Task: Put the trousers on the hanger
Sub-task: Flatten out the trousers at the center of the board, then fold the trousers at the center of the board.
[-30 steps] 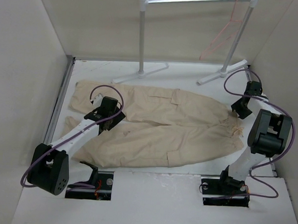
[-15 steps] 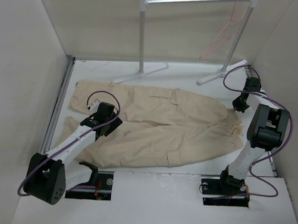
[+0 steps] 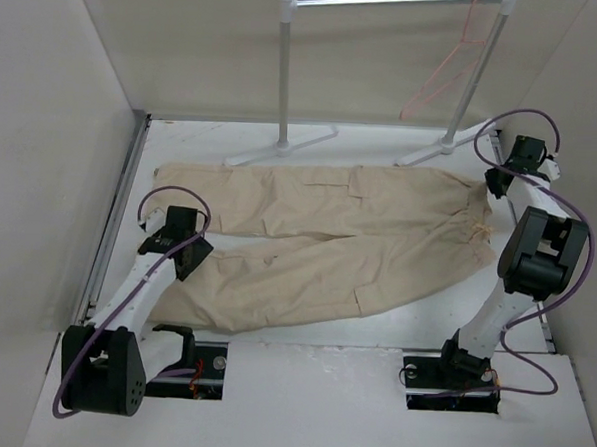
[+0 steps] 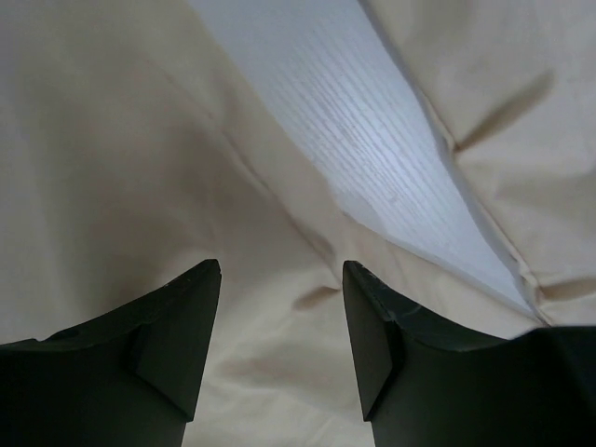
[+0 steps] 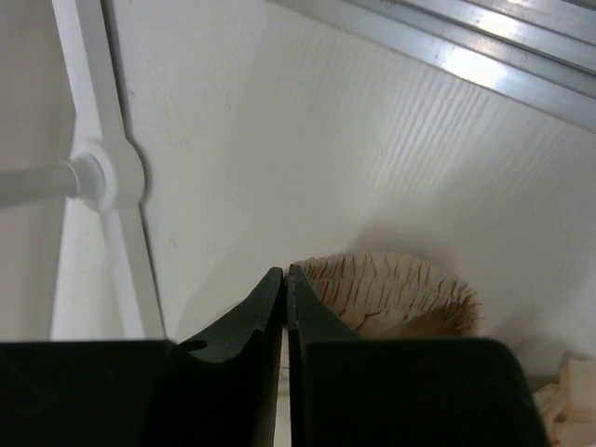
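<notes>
While the beige cotton cargo trousers [image 3: 318, 235] lie across the white surface [image 3: 373, 145], waist toward the right edge, the right hand [image 5: 285, 275] at the far right corner is clamped on the gathered waistband. The left hand [image 4: 280, 275], fingers [image 4: 177, 317] apart, hovers over a leg near the left edge. The thin pink-red wire hanger [image 3: 441, 76] hangs above the far edge.

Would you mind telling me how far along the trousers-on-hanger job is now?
Done: nothing yet; the hanger hangs bare on the rack. In hand: the right gripper is shut at the waistband, apparently pinching the trousers, which lie flat on the table; the left gripper hovers open over a leg. Left: fetching the hanger and draping the trousers over it.
</notes>
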